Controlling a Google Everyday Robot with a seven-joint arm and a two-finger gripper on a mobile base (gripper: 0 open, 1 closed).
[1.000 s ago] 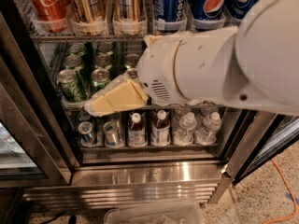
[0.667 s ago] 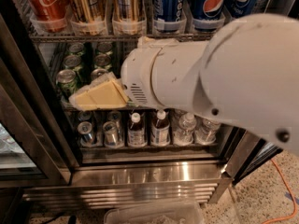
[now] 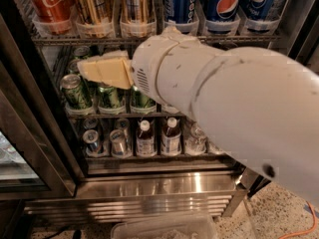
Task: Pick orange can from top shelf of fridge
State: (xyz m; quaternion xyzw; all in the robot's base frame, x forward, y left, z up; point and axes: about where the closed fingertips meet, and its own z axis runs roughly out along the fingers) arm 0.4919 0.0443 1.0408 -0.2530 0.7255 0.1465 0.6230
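Observation:
The orange can [image 3: 135,4], copper with dark vertical markings, stands in a clear tray on the top shelf [image 3: 149,39] of the fridge [image 3: 159,183]. It sits between a gold can [image 3: 92,4] and the blue Pepsi cans [image 3: 180,3]. A red Coca-Cola can [image 3: 47,1] is at the far left. My gripper [image 3: 85,68], cream-coloured, points left just under the top shelf, in front of the green cans. It is below and left of the orange can and holds nothing. My white arm [image 3: 229,103] fills the right of the view.
Green cans [image 3: 75,91] fill the middle rack. Small bottles [image 3: 144,138] and cans [image 3: 92,142] stand on the lower rack. The fridge door frame [image 3: 35,148] is at the left. A clear plastic bin [image 3: 164,228] lies on the floor in front of the steel base panel.
My gripper has risen from the front of the green-can rack to just under the top shelf, and the arm now covers more of the right side.

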